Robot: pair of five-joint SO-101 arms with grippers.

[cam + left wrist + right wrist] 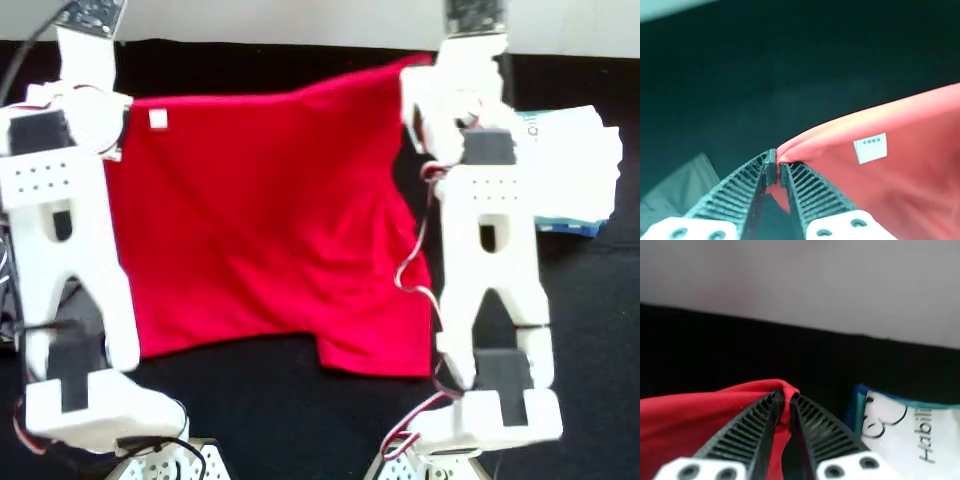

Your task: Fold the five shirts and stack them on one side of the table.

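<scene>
The black tabletop [250, 420] carries one red shirt [260, 220] spread across its middle, its upper edge stretched near the far edge and its hem trailing toward the near edge. That upper edge runs almost straight between the two arms, which I judge is the point of the hold: pulled at both ends, the cloth flattens and can be carried over in one even fold.

A stack of folded shirts [565, 170], white on top with teal and blue beneath, lies by the right edge toward the far right corner, well clear of the working space.

The left gripper [778, 160] is clenched on the shirt's far left corner, red cloth pinched between its ribbed fingers. The right gripper [786, 397] is likewise clamped on the far right corner, just beside the folded shirts.

A small white tag [870, 148] sits on the red cloth near the left gripper.
</scene>
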